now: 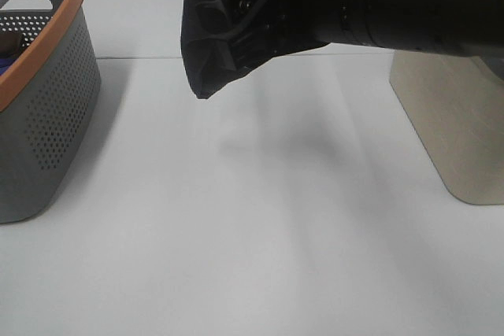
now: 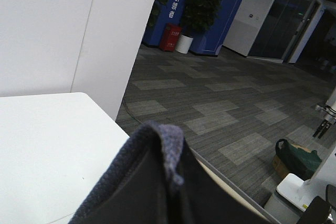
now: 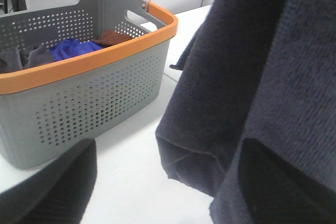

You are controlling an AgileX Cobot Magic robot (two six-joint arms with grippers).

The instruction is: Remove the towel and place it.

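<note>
The dark navy towel (image 1: 197, 53) hangs above the table near the top of the exterior view. It is hanging from my left gripper, close to my right gripper (image 1: 232, 41), whose arm reaches in from the right. In the right wrist view the towel (image 3: 226, 93) falls like a curtain close to the camera, and the jaws stand wide with nothing pinched between them. In the left wrist view a fold of the towel (image 2: 160, 145) sticks up between the dark fingers of my left gripper (image 2: 168, 187), which is shut on it. The exterior view does not show the left arm.
A grey perforated basket (image 1: 47, 108) with an orange rim stands at the left edge, with blue and other cloths inside (image 3: 73, 48). A beige block (image 1: 457, 123) stands at the right. The white table (image 1: 260, 226) stretches between them.
</note>
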